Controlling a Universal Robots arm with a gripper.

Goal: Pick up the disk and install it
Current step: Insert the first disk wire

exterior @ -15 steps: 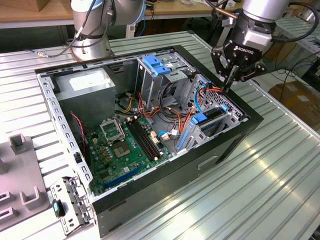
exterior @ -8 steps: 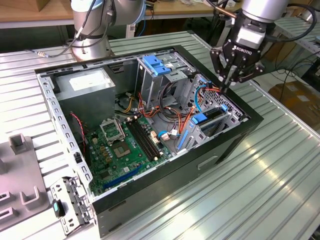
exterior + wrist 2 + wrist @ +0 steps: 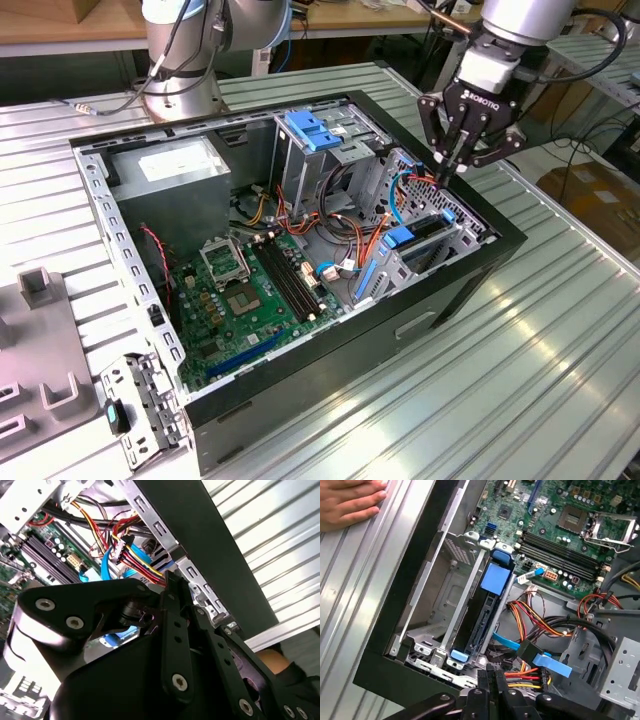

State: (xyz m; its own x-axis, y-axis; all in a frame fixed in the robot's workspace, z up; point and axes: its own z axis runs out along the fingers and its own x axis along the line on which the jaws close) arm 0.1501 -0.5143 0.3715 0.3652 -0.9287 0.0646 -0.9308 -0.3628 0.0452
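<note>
The jaws (image 3: 452, 168), nearly together and most likely holding something thin, hang directly above the disk (image 3: 481, 614), which stands edge-on, apparently seated, in its bay (image 3: 451, 596).

Bright even overhead light here, strong glare streaks off the ribbed metal table (image 3: 560, 360), my pincer (image 3: 170, 630) looms dark and soft-focused up close

Exterior view high over the computer case (image 3: 300, 330); both wrist views close inside it.
</note>
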